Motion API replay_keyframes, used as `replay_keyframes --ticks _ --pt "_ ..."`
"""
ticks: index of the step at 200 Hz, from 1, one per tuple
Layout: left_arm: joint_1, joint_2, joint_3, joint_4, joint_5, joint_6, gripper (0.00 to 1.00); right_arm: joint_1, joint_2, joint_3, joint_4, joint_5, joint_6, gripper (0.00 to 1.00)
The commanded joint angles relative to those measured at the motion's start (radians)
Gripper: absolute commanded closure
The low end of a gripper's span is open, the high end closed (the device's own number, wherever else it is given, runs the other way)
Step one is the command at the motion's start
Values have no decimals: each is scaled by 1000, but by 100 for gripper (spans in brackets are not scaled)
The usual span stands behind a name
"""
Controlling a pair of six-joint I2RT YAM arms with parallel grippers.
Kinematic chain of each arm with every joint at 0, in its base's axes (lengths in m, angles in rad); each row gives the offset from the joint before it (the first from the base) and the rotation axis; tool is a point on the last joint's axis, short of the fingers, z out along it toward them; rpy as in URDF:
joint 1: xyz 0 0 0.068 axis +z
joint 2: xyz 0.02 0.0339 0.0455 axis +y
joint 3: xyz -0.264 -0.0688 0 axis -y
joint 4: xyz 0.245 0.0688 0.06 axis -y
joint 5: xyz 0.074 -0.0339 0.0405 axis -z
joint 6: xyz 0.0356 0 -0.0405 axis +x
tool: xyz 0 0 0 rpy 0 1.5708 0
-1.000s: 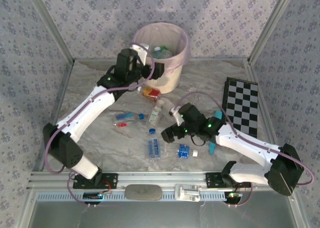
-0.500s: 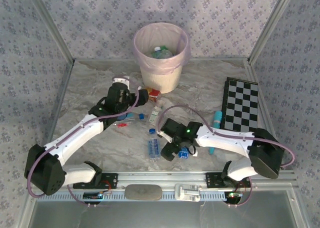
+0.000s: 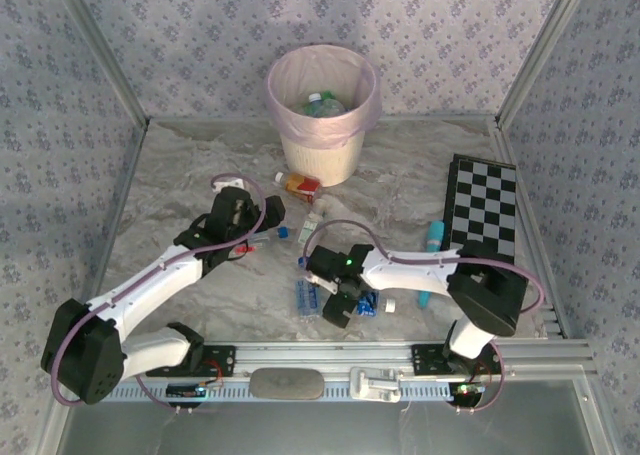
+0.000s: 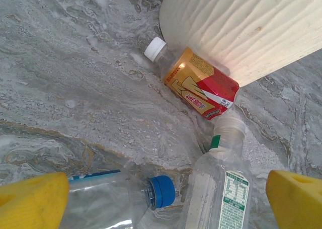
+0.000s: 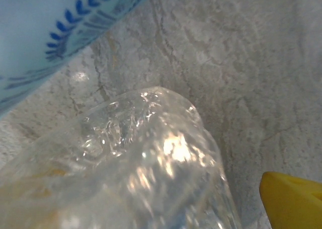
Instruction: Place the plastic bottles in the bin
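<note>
Your left gripper [image 4: 161,196] gapes above a blue-capped bottle [image 4: 118,203], seven o'clock of the bin [image 3: 320,161]. Your right gripper [image 3: 338,303] is open, not clenched.

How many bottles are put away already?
Some bottles already lie in the bin. The left gripper hangs open over a blue-capped bottle; the right gripper is down at a clear bottle. About six are left on the table.
</note>
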Motion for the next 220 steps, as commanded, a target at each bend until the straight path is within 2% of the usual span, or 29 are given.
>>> replay_keyframes --ticks 1,38,69,87,110,176,220 --pt "9 -29 -1 10 3 -11 0 15 30 38 -59 47 -42 0" --pt "11 -29 2 16 6 -6 0 19 44 45 -66 45 -49 6" --pt "12 -30 -3 16 10 -8 0 18 38 44 -67 35 -49 29" --pt "12 -32 -7 16 11 -10 0 16 30 44 -63 36 -50 34" --pt "13 -37 -7 14 9 -10 0 14 15 47 -60 37 -57 47" --pt "14 -40 -10 17 11 -16 0 -84 -135 47 -1 -47 -41 54" --pt "14 -41 -12 21 20 -20 0 -259 -255 76 143 -186 -20 57"
